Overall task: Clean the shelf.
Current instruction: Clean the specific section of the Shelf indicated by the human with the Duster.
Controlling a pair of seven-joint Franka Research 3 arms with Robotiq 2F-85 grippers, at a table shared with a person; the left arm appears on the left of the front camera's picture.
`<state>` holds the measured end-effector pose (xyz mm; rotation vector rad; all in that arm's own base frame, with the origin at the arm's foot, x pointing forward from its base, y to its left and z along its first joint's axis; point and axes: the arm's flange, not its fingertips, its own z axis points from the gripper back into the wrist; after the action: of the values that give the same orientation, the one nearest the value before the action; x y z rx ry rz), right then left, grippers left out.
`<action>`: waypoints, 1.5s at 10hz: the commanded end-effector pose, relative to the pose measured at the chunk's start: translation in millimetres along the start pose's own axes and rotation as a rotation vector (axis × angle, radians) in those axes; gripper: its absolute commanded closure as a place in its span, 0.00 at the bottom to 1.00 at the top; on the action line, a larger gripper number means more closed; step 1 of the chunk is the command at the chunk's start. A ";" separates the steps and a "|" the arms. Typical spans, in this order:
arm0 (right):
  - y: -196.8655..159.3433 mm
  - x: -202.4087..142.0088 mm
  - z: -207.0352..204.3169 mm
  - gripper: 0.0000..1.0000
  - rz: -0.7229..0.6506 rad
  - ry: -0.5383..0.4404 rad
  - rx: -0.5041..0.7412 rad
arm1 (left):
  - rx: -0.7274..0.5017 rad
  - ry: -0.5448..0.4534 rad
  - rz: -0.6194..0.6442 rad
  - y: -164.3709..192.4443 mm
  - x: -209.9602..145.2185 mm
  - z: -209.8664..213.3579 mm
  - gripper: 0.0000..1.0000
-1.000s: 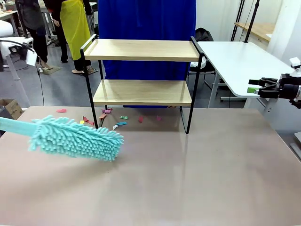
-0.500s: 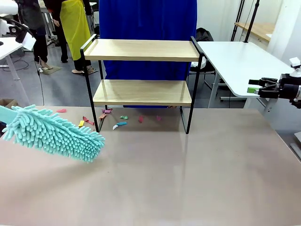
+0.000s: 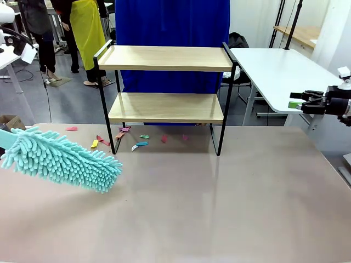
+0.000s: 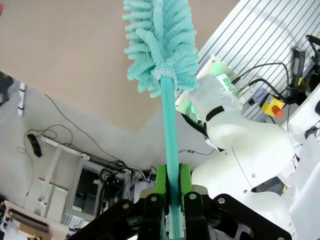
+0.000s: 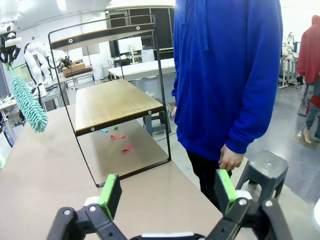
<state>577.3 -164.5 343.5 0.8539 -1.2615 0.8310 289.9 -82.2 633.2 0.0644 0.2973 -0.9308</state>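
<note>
Shelf (image 3: 164, 58) looks light but rigid, best steadied at its top; my left gripper (image 4: 170, 176) clamps the duster handle (image 4: 170, 130), right gripper (image 5: 167, 189) gapes empty.

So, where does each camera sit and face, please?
Front: between arms, across brown table at two-tier wood shelf, black frame; right gripper at right.
Left wrist: along the shut left gripper holding the fluffy turquoise duster.
Right wrist: past its open jaws toward shelf's end, person in blue hoodie.
Front, right wrist share shelf, duster.

Bright, even overhead light puts a soft sheen on the table (image 3: 219, 208); wrist views bend at edges.
</note>
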 end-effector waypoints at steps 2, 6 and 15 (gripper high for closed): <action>2.4 2.5 -1.6 0.00 0.015 -0.002 0.002 | 0.004 -0.019 -0.017 0.5 -2.8 -3.4 0.87; 2.4 2.5 -1.6 0.00 0.015 -0.002 0.002 | 0.004 -0.019 -0.017 0.5 -2.8 -3.4 0.87; 2.4 2.5 -1.6 0.00 0.015 -0.002 0.002 | 0.004 -0.019 -0.017 0.5 -2.8 -3.4 0.87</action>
<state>577.3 -164.5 343.5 0.8539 -1.2615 0.8310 290.1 -82.9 632.8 0.0652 0.2944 -0.9334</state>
